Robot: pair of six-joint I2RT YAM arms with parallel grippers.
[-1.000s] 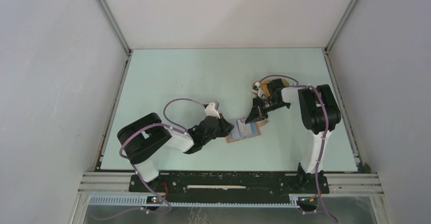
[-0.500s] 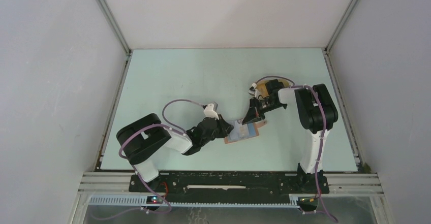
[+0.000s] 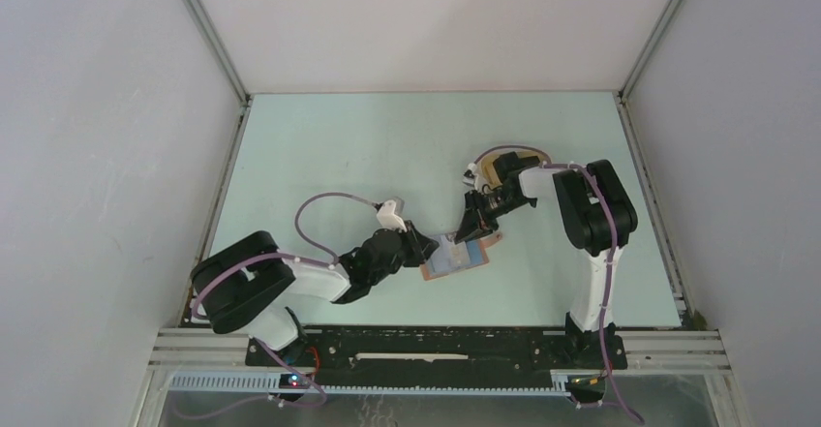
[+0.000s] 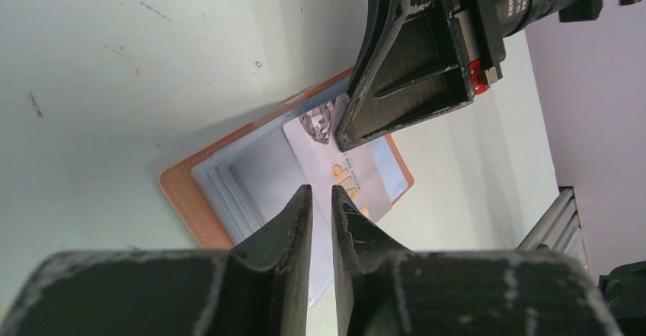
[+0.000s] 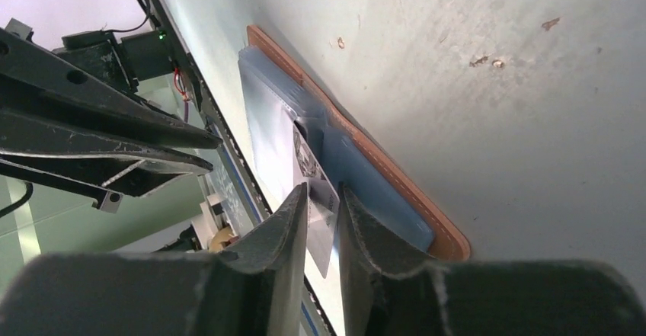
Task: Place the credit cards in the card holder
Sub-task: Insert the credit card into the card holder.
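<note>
The card holder (image 3: 457, 258) lies open on the table, with a reddish-brown rim (image 4: 187, 187) and pale blue-grey sleeves inside. My right gripper (image 3: 469, 226) is slightly open around a pale silvery card (image 5: 308, 161) with orange lettering (image 4: 346, 172). The card rests loose on the open holder (image 5: 396, 191). My left gripper (image 3: 422, 246) is at the holder's left end. Its jaws (image 4: 321, 190) are closed to a thin slit, with the holder's clear inner sleeve in the slit. No dark cards show.
A tan oval tray (image 3: 505, 163) sits behind the right wrist, mostly hidden by the arm. The two grippers face each other closely over the holder. The right gripper's body (image 4: 411, 69) fills the upper left wrist view.
Both grippers and the card holder have shifted a little to the left. The left arm's elbow has drawn back to the left. The right gripper has loosened its hold of the card.
</note>
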